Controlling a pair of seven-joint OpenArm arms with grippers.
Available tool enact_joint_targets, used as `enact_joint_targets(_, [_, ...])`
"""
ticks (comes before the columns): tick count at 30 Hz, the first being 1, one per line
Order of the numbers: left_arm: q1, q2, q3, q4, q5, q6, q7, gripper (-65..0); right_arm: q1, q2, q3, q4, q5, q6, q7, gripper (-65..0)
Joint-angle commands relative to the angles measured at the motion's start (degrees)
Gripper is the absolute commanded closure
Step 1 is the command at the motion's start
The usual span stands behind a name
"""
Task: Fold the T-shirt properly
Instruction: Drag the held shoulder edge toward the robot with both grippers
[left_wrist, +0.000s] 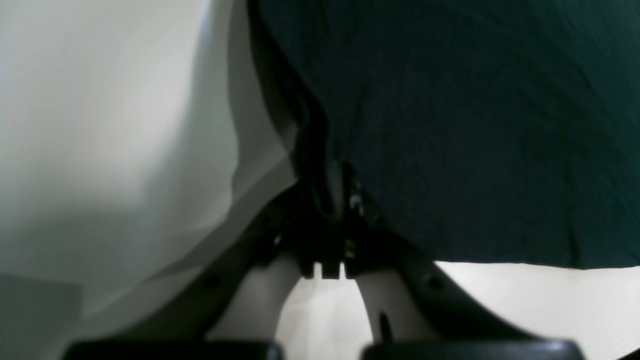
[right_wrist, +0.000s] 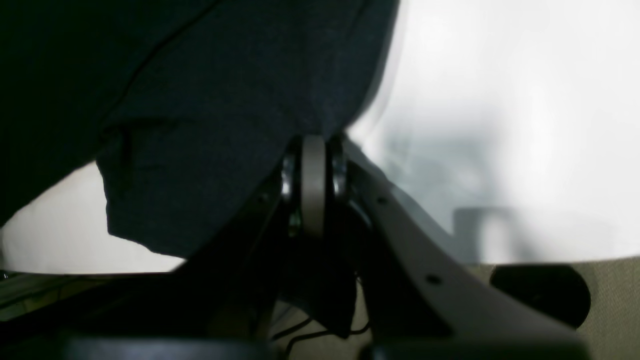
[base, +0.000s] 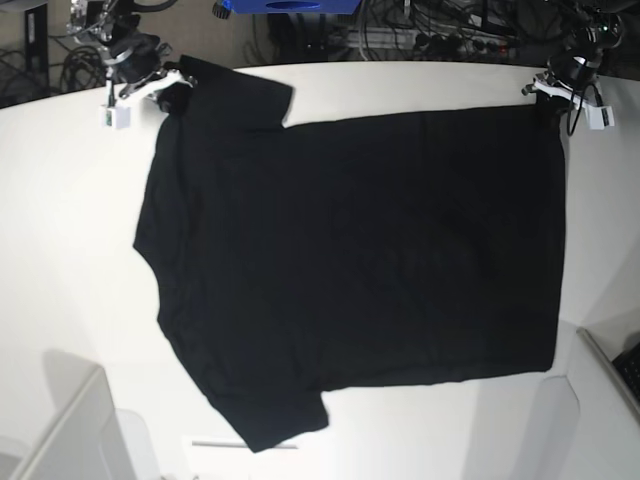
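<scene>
Down at the near edge of our white table (base: 60, 300) lies one short sleeve of the T-shirt (base: 350, 270). It is spread flat, plain black side up, sleeves toward the base view's left. At the far edge, our right gripper (base: 165, 85) is pinching the far sleeve, and our left gripper (base: 548, 95) is pressed together on the far hem corner (left_wrist: 320, 150) (only a little cloth sits between those fingers). Both arms hold the cloth raised over the far side. If we pull too fast, that corner may slip out. If one arm goes ahead, the fold may come out crooked.
</scene>
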Motion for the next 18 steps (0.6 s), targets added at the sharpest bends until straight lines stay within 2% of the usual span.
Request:
enact_joint_targets(1, [1.4, -0.6, -0.1, 1.2, 1.9, 0.5, 1.9, 0.0, -1.1, 0.4, 0.4, 1.1, 0.2, 0.1, 0.5, 0.0])
enact_joint_targets(8, [4.9, -0.5, -0.1, 8.0, 1.9, 0.5, 2.0, 0.0, -4.2, 0.4, 0.4, 4.5, 0.2, 0.1, 0.6, 0.0])
enact_joint_targets(18, [8.6, -0.4, -0.5, 9.0, 1.3, 0.5, 1.8, 0.0, -8.1, 0.0, 0.4, 10.1, 0.3, 0.1, 0.6, 0.0])
